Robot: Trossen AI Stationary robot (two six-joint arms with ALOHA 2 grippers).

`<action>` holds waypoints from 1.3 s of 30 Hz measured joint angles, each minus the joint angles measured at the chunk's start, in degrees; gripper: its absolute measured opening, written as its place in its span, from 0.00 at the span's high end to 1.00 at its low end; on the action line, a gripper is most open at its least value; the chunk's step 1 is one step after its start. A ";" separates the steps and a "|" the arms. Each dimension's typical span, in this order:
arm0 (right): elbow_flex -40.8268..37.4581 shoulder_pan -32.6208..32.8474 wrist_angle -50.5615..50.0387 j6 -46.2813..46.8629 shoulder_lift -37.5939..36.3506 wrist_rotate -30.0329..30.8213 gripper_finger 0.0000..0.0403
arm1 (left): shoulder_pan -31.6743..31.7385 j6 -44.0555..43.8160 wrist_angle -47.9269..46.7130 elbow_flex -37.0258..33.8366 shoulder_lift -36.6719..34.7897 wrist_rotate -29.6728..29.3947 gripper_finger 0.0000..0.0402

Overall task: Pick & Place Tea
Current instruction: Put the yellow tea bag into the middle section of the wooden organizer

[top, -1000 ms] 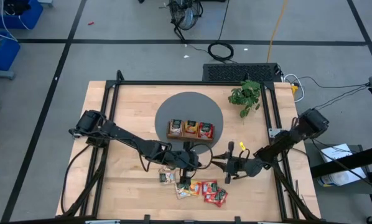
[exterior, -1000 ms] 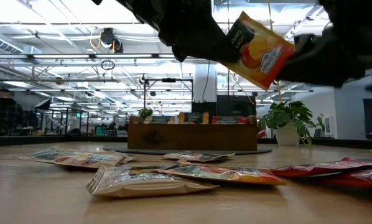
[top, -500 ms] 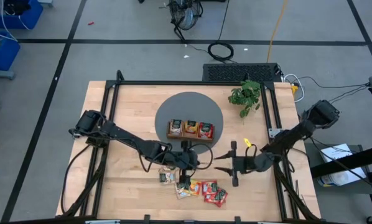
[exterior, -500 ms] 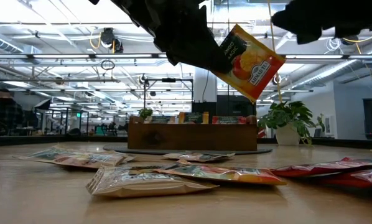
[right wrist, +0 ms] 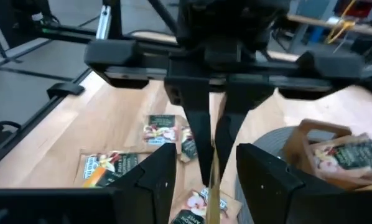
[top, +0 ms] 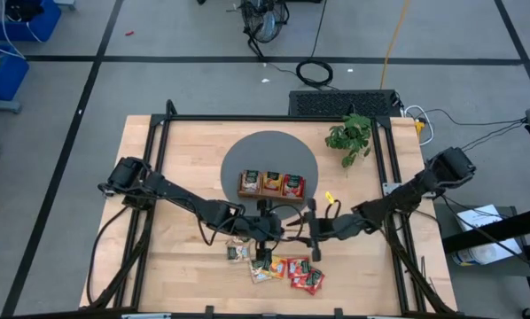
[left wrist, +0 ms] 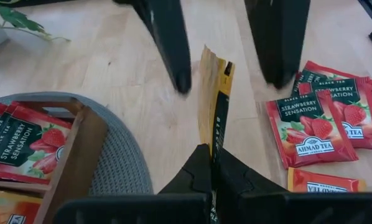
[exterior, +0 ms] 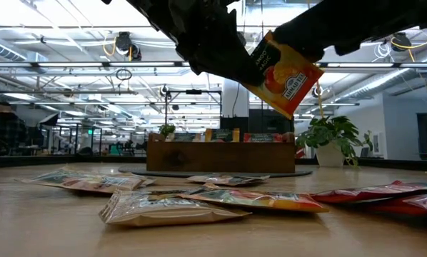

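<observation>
Left gripper (left wrist: 212, 163) jaws clamped on an orange-yellow tea sachet (left wrist: 213, 102) held above the table, right gripper (right wrist: 206, 163) jaws apart, straddling the sachet's far edge

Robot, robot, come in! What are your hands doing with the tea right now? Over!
Left gripper shut on orange sachet, held above table. Right gripper open, fingers either side of it, not gripping. Other sachets lying below. Nothing in the way.
</observation>
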 joint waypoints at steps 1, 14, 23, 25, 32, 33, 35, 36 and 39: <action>0.76 -0.42 -0.88 0.44 0.67 -0.83 0.62 | 0.00 -0.01 -0.02 0.00 0.00 0.01 1.00; 3.50 -1.80 -5.77 0.13 2.28 -4.57 0.95 | 0.00 -0.02 -1.39 0.00 -0.07 0.02 1.00; 3.50 -2.40 -5.96 0.51 2.26 -5.62 1.00 | 0.07 -0.08 -1.44 0.00 -0.07 0.12 0.98; 3.48 -2.45 -5.94 0.64 2.26 -5.66 1.00 | -0.14 0.04 -1.82 0.00 -0.28 0.11 0.94; 3.38 -2.45 -6.03 0.73 2.26 -5.70 1.00 | -1.92 -3.14 -8.78 0.07 -5.05 -0.01 0.78; 3.30 -2.45 -5.85 0.71 2.26 -5.70 1.00 | -2.33 -4.85 -11.30 0.07 -5.86 -0.07 0.76; 2.68 -2.45 -3.94 0.16 2.26 -5.70 1.00 | -3.96 -7.37 -16.38 0.07 -7.23 -1.89 0.74; 1.92 -2.45 -1.92 -0.60 2.26 -5.69 1.00 | -5.32 -7.62 -18.46 -0.01 -7.62 -4.01 0.73; -1.36 -2.88 7.14 -3.21 2.24 -5.73 1.00 | -9.96 -7.76 -19.65 -1.84 -8.90 -10.63 0.75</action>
